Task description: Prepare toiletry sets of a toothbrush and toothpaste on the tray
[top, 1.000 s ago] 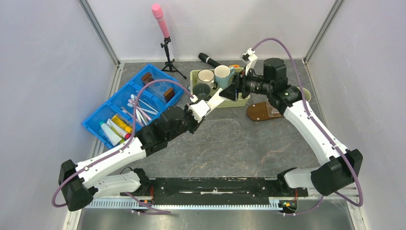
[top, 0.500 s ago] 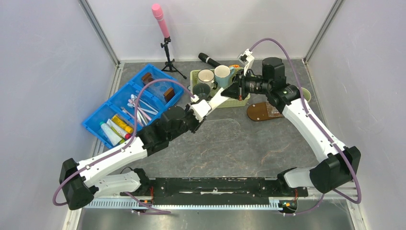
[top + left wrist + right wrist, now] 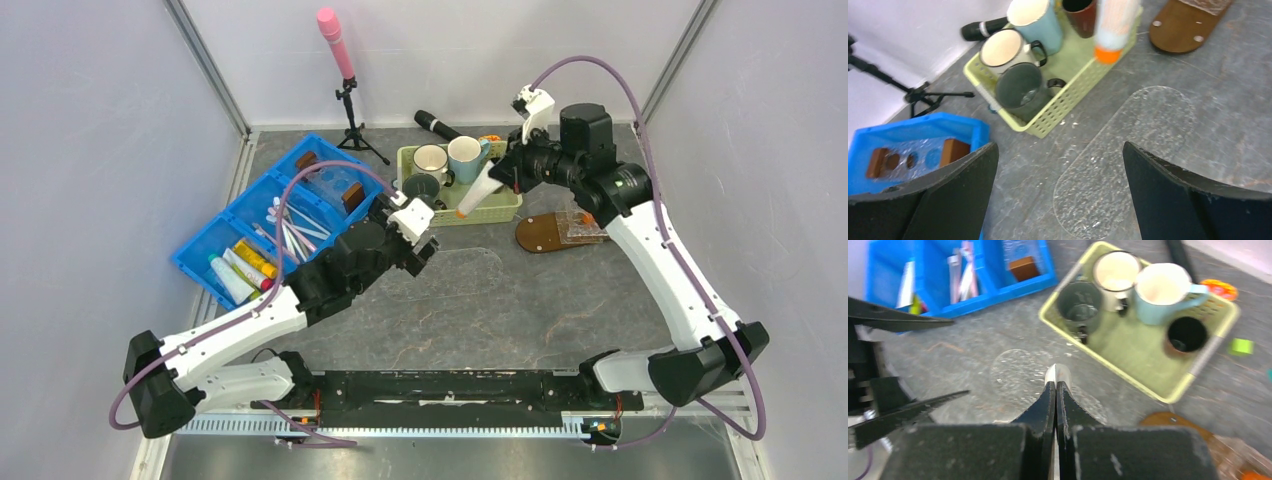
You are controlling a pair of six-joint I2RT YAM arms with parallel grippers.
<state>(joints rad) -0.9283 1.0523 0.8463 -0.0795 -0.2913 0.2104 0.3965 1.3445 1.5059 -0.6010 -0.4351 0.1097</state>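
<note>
One toothpaste (image 3: 477,193) — in right claw (image 3: 1055,385)

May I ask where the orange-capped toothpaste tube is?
In the top view, the tube hangs cap-down from the shut right gripper over the near edge of the green basket, left of the tray.

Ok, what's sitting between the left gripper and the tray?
Only a clear oval sheet, flat on the table, lies between the open left gripper and the tray. The left wrist view shows it best.

Bin (image 3: 193,257) L of basket (image 3: 497,210) w/ mugs (image 3: 432,158), tray (image 3: 545,234) to its R.
</note>
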